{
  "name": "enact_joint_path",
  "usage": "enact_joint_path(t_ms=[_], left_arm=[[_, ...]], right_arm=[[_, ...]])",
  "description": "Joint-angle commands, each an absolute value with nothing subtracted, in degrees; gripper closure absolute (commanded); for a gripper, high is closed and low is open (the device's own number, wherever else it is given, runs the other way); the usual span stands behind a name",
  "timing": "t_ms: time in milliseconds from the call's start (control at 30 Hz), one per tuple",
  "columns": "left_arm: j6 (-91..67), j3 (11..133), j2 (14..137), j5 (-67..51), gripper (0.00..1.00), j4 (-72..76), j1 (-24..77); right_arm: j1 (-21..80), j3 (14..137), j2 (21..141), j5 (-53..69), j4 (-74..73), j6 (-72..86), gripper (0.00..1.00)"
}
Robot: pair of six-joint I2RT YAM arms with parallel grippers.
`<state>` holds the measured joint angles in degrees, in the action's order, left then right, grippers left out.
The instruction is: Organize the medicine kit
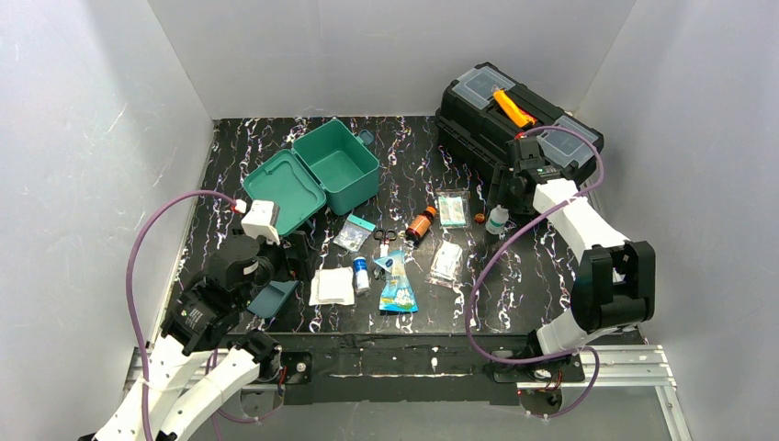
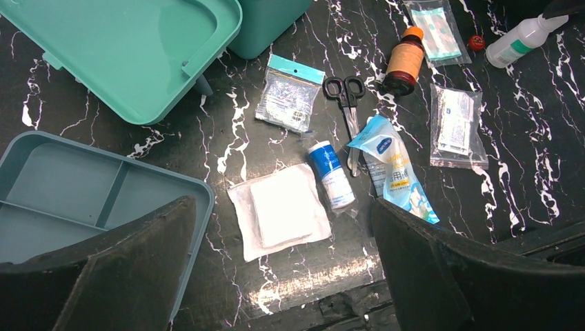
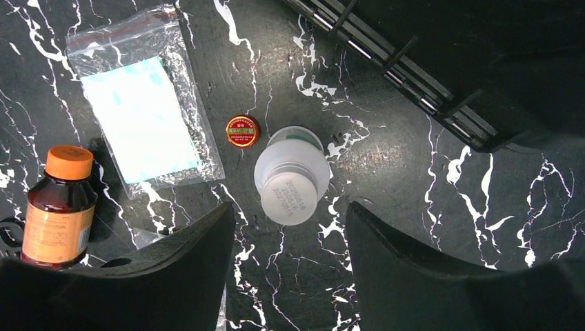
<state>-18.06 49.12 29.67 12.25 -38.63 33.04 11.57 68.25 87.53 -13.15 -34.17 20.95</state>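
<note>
From above, the medicine kit (image 1: pixel 342 165) lies open for loading beyond the left gripper (image 1: pixel 285 255). Left wrist: fingers (image 2: pixel 138 269) spread, empty, inner tray (image 2: pixel 48 172) beneath one. Right wrist: the right gripper (image 3: pixel 290 215) has parted fingers flanking a white bottle (image 3: pixel 290 169), apparently lining up a pickup.

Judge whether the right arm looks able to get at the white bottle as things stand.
Probably yes: the right gripper hangs directly over the white bottle, jaws open either side; only a small red tin lies close beside.

Marbled table (image 1: pixel 413 156) with medicine kit (image 1: pixel 342 165), brown bottle (image 1: pixel 421 223), toolbox (image 1: pixel 478 115)
</note>
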Motion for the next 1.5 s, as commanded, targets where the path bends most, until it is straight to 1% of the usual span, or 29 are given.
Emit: enact_joint_path(t_ms=[0,100,367,500,533,667,700,900,1133,1267,1367,1467], left_arm=[[-17.5,48.9,30.2,11.9,0.0,-38.3,33.2],[-17.5,48.9,30.0,11.9,0.0,-38.3,33.2],[-17.5,48.9,30.1,11.9,0.0,-38.3,33.2],[-17.5,48.9,30.1,11.9,0.01,-38.3,33.2],[-17.5,48.8,30.1,11.9,0.01,-38.4,33.2],[-17.5,48.9,30.2,11.8,0.01,-38.4,33.2],[-17.5,48.9,30.2,11.9,0.01,-38.4,33.2],[-17.6,48.9,30.3,11.6,0.0,-38.4,33.2],[-17.4,48.9,30.5,9.7,0.01,-38.4,33.2],[-16.7,48.7,30.8,6.2,0.0,-37.7,33.2],[-16.9,48.6,31.2,3.6,0.0,-37.3,33.2],[-16.4,48.3,31.2,0.4,0.0,-36.0,33.2]], right_arm=[[11.2,70.8,88.5,-13.0,-32.7,20.4,0.34],[11.2,70.6,88.7,-12.8,-32.5,20.4,0.37],[11.2,70.8,89.2,-11.7,-32.4,20.3,0.47],[11.2,70.9,89.8,-11.0,-32.8,20.3,0.5],[11.2,70.9,89.9,-10.9,-32.9,20.3,0.53],[11.2,70.9,89.9,-10.7,-33.1,20.2,0.69],[11.2,70.9,89.8,-10.8,-33.3,20.2,0.75],[11.3,71.3,87.2,-9.6,-35.0,20.2,0.98],[11.6,69.7,79.2,-6.6,-36.4,20.6,0.99],[12.3,68.2,73.1,-2.6,-37.4,20.9,0.99],[13.8,66.9,68.8,5.5,-37.9,21.1,0.99],[16.9,66.5,64.4,9.1,-38.4,21.0,0.99]])
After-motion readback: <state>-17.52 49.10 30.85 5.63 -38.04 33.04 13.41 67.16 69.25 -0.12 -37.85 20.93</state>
